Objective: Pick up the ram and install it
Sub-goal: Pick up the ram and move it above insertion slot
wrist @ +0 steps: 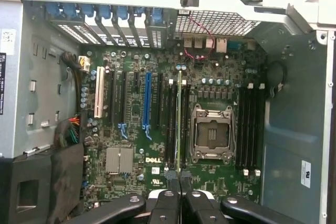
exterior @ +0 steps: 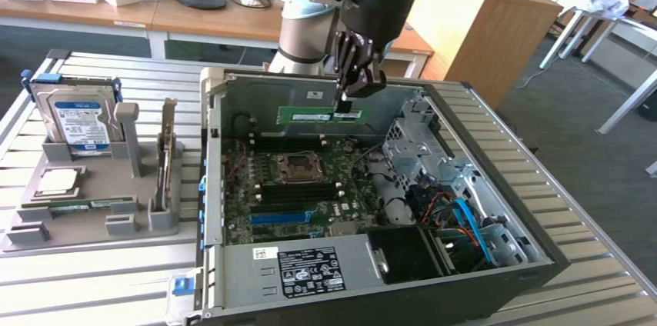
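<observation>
I am gripping the ram (exterior: 318, 114) in my closed end effector (exterior: 347, 106), holding it in the exterior view's upper middle above the open computer case (exterior: 212, 149); pickup done, not yet seated.

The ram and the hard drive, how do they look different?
The ram is a thin green strip; the hard drive is a thick silver box. The ram is held level in the gripper over the open case; the hard drive stands upright in the grey holder. Both wear a label.
</observation>
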{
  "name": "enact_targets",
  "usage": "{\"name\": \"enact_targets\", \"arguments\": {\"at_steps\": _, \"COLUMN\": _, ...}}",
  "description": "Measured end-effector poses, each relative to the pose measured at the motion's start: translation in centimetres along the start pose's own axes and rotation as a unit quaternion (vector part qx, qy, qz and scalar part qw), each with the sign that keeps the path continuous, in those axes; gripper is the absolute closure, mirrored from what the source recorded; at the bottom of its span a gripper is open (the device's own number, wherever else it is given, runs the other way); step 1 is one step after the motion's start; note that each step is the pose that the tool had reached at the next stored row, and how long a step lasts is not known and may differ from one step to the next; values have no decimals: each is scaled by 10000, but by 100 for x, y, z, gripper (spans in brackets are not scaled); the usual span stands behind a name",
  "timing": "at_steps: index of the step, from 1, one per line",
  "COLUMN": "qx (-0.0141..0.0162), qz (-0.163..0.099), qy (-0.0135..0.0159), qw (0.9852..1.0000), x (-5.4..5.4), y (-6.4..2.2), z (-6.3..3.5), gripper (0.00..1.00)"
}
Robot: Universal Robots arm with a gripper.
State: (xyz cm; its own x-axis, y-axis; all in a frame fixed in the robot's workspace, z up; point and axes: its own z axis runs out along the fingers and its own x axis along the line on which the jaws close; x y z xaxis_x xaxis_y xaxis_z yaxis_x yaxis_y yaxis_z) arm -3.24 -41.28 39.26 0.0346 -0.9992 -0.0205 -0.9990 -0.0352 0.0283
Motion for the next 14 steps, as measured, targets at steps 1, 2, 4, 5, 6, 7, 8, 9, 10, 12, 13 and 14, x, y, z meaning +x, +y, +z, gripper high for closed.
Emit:
{"name": "enact_targets", "arguments": {"at_steps": 1, "qx": 0, "qz": 0, "qy": 0, "qw": 10000, "x": 0, "y": 0, "z": 5, "gripper": 89}}
{"name": "enact_targets", "arguments": {"at_steps": 2, "qx": 0, "qz": 0, "qy": -1, "qw": 10000, "x": 0, "y": 0, "z": 9, "gripper": 89}}
{"name": "enact_targets", "arguments": {"at_steps": 4, "qx": 1, "qz": 0, "qy": -1, "qw": 10000, "x": 1, "y": 0, "z": 26, "gripper": 89}}
{"name": "enact_targets", "arguments": {"at_steps": 5, "qx": 0, "qz": 0, "qy": -1, "qw": 10000, "x": 2, "y": -1, "z": 42, "gripper": 89}}
{"name": "enact_targets", "arguments": {"at_steps": 6, "qx": 0, "qz": 0, "qy": 0, "qw": 10000, "x": 2, "y": -2, "z": 59, "gripper": 89}}
{"name": "enact_targets", "arguments": {"at_steps": 7, "qx": 0, "qz": 1, "qy": 0, "qw": 10000, "x": 2, "y": -2, "z": 78, "gripper": 89}}
{"name": "enact_targets", "arguments": {"at_steps": 8, "qx": 0, "qz": 1, "qy": 0, "qw": 10000, "x": 2, "y": -3, "z": 96, "gripper": 89}}
{"name": "enact_targets", "arguments": {"at_steps": 9, "qx": 0, "qz": 2, "qy": -1, "qw": 10000, "x": 3, "y": -3, "z": 115, "gripper": 89}}
{"name": "enact_targets", "arguments": {"at_steps": 10, "qx": 0, "qz": 2, "qy": -1, "qw": 10000, "x": 3, "y": -4, "z": 133, "gripper": 89}}
{"name": "enact_targets", "arguments": {"at_steps": 12, "qx": 0, "qz": 4, "qy": -1, "qw": 10000, "x": 4, "y": -5, "z": 171, "gripper": 89}}
{"name": "enact_targets", "arguments": {"at_steps": 13, "qx": 0, "qz": 5, "qy": -1, "qw": 10000, "x": 4, "y": -5, "z": 188, "gripper": 89}}
{"name": "enact_targets", "arguments": {"at_steps": 14, "qx": 0, "qz": 7, "qy": -1, "qw": 10000, "x": 5, "y": -6, "z": 205, "gripper": 89}}
